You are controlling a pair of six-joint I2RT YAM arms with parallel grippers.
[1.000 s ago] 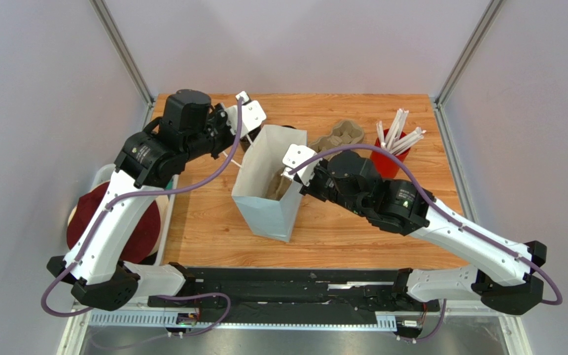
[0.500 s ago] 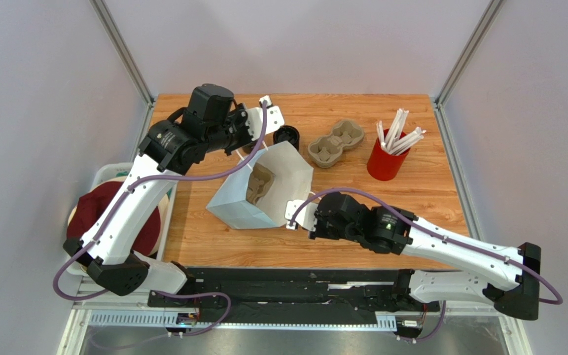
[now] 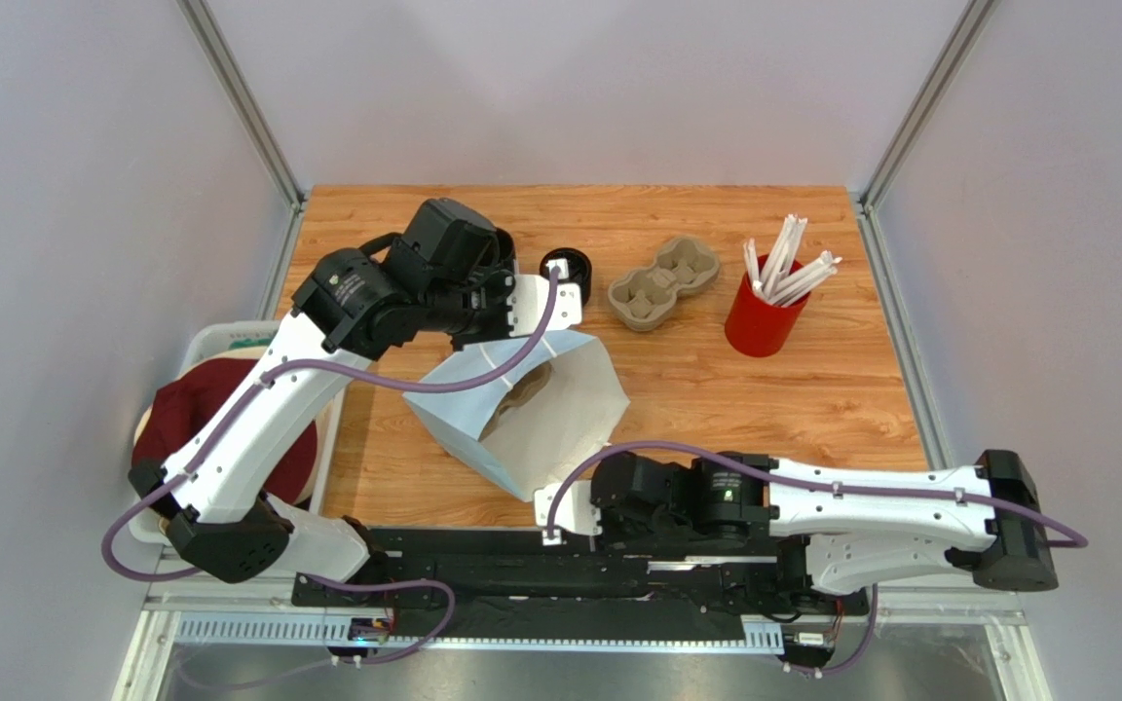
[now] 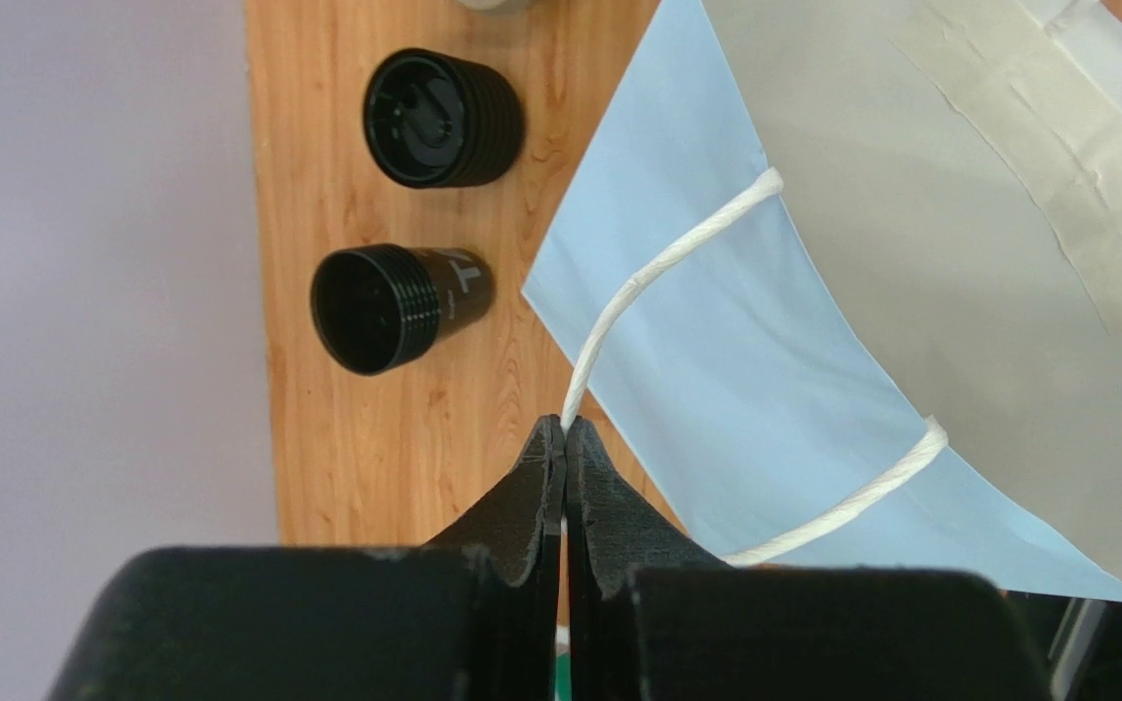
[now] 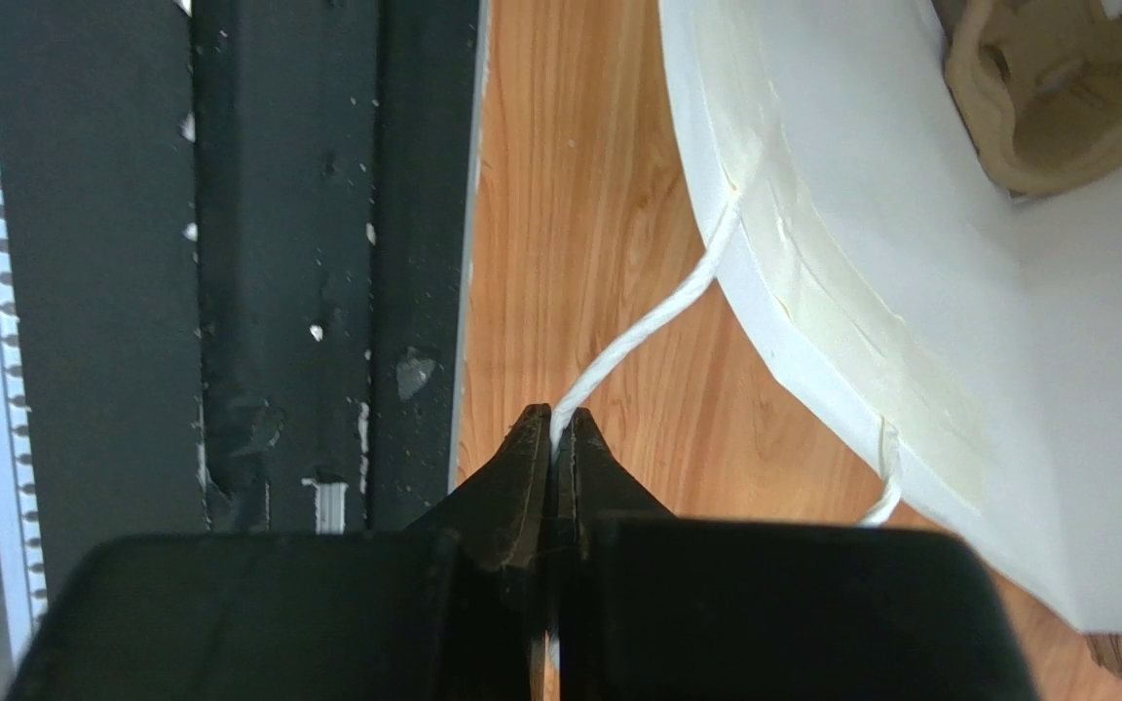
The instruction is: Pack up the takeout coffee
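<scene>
The white paper bag (image 3: 560, 424) lies tipped on the wooden table, its mouth stretched between my two grippers. My left gripper (image 4: 564, 425) is shut on one white string handle (image 4: 640, 292). My right gripper (image 5: 554, 416) is shut on the other string handle (image 5: 640, 333), close to the table's near edge. A brown cardboard cup carrier (image 5: 1057, 81) sits inside the bag. The takeout coffee (image 4: 399, 307), a small black cup with a ridged black lid, stands on the table beside the bag, beyond my left fingers. My left arm hides it in the top view.
A short stack of black lids (image 4: 443, 117) stands just beyond the coffee. A second cardboard carrier (image 3: 665, 284) and a red cup of wrapped straws (image 3: 765, 314) stand at the back right. The black base rail (image 5: 318, 263) runs beside my right gripper. A bin (image 3: 223, 438) sits off the table's left edge.
The right gripper has drawn its handle back towards the near edge, and the left gripper has moved right with its handle. The bag went from upright to tipped and slid nearer.
</scene>
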